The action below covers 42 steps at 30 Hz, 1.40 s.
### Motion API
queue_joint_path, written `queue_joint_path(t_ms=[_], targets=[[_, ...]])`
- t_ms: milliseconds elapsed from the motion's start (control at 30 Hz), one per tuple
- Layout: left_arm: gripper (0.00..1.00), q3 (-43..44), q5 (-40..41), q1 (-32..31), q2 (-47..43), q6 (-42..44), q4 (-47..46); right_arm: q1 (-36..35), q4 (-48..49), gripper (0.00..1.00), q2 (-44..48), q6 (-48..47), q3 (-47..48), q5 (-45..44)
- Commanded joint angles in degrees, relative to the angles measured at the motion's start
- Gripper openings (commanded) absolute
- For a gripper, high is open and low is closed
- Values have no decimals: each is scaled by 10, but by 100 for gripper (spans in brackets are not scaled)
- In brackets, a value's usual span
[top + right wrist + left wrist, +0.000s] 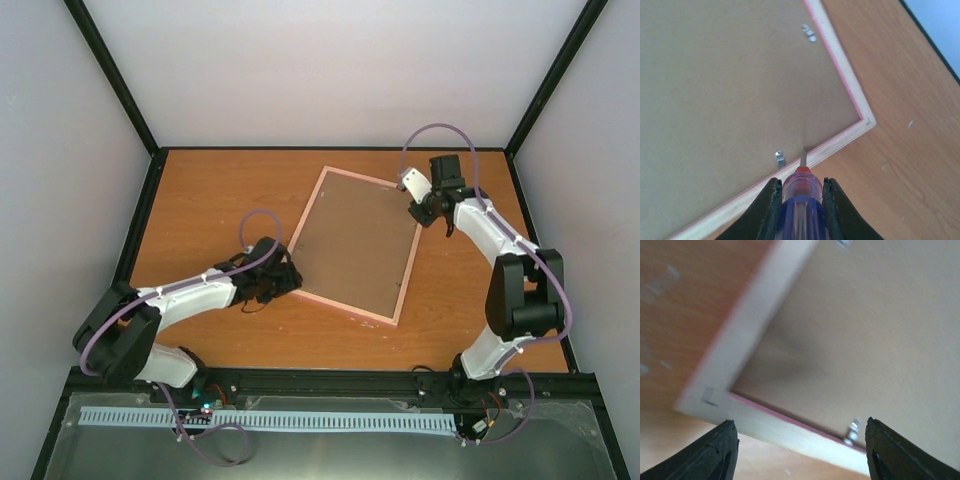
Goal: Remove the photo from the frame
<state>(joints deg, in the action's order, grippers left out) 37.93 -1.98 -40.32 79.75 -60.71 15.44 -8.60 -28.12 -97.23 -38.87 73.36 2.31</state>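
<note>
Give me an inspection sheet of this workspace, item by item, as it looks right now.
Surface: orange wooden table.
Job's things: frame lies face down, brown board back up, metal tabs along its edge; photo not visible.
Clutter: nothing seen.
Grippers: left gripper open at a frame corner; right gripper shut on screwdriver, tip at the frame's inner edge beside a tab.
Cables: purple cables loop along both arms.
Surroundings: white walls, black corner posts.
</note>
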Motion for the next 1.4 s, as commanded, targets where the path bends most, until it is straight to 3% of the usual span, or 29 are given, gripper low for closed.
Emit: queue_joint_path(t_ms=[0, 200, 367, 500, 700, 967, 1367], targets=[[70, -13, 35, 73, 11, 75, 22, -2, -80, 3, 53, -21, -61, -3], [70, 35, 57, 146, 64, 154, 28, -95, -136, 3, 160, -2, -186, -14], [68, 75, 74, 161, 85, 166, 47, -198, -197, 3, 226, 48, -212, -8], [67, 42, 76, 157, 10, 126, 72, -200, -227, 3, 250, 68, -169, 15], [69, -8, 114, 117, -115, 55, 184, -200, -216, 3, 248, 77, -144, 23], [69, -91, 63, 99, -225, -15, 241, -199, -199, 3, 239, 78, -146, 28], [64, -83, 62, 95, -122, -38, 130, -199, -200, 3, 248, 68, -164, 11]])
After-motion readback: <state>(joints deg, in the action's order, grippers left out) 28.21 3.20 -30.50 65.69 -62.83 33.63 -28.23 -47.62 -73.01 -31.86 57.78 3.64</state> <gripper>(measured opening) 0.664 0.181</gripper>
